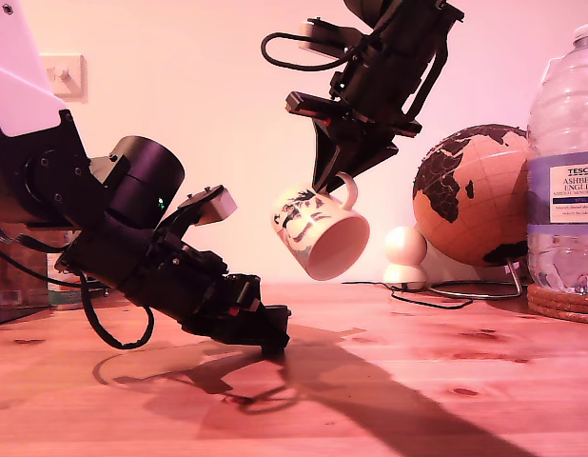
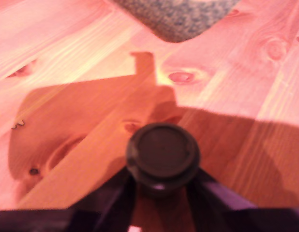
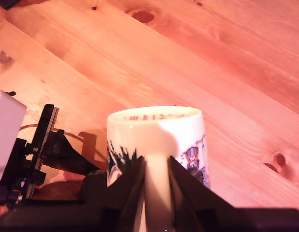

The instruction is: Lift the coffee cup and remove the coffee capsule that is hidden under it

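The coffee cup (image 1: 318,233) is a white mug with a dark print. It hangs tilted well above the wooden table (image 1: 418,381), its mouth facing down toward the exterior view's right. My second gripper (image 1: 330,186) comes down from above and is shut on its loop handle (image 3: 156,179), with the cup (image 3: 156,128) beyond the fingers. My first gripper (image 1: 273,345) is low over the table at the exterior view's left of centre. It is shut on the coffee capsule (image 2: 162,153), a small dark round pod held between its fingers (image 2: 121,195) just above the wood.
A globe (image 1: 470,195) on a wire stand, a small white figure (image 1: 405,252) and a large water bottle (image 1: 563,162) on cork mats (image 1: 563,305) stand at the exterior view's back right. A cable (image 1: 418,297) lies near them. A speckled grey mat (image 2: 178,17) shows in the first wrist view.
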`<state>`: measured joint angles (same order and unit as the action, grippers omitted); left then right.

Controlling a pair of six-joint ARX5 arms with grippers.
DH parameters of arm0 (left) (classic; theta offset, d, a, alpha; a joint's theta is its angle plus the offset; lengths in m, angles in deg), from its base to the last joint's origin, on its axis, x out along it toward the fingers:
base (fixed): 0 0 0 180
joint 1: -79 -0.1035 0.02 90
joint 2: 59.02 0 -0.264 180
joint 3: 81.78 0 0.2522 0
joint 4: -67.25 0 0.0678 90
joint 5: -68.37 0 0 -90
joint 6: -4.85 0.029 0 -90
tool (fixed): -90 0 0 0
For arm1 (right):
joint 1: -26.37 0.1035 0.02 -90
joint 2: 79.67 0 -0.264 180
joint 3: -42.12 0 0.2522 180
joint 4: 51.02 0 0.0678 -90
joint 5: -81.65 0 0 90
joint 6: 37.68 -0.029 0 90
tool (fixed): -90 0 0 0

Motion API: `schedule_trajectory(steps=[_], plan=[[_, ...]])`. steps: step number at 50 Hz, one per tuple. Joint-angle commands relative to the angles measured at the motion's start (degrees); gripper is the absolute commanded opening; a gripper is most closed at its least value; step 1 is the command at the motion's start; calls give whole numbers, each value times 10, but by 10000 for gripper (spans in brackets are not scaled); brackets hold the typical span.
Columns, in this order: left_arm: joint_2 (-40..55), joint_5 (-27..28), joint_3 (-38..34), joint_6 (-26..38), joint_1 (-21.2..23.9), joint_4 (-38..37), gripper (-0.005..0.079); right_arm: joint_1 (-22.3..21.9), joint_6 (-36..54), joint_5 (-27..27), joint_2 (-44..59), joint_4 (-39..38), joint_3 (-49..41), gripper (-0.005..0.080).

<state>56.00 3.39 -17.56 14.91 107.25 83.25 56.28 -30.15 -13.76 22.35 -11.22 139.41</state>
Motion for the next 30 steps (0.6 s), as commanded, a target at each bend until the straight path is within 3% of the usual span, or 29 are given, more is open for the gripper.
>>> schedule_trajectory(steps=[1, 30], plan=[[17, 2, 7, 5, 4, 8, 255, -3, -1, -2, -21, -16, 3, -12], [-2, 2, 7, 2, -35, 2, 256, -3, 0, -2, -21, -15, 3, -12]])
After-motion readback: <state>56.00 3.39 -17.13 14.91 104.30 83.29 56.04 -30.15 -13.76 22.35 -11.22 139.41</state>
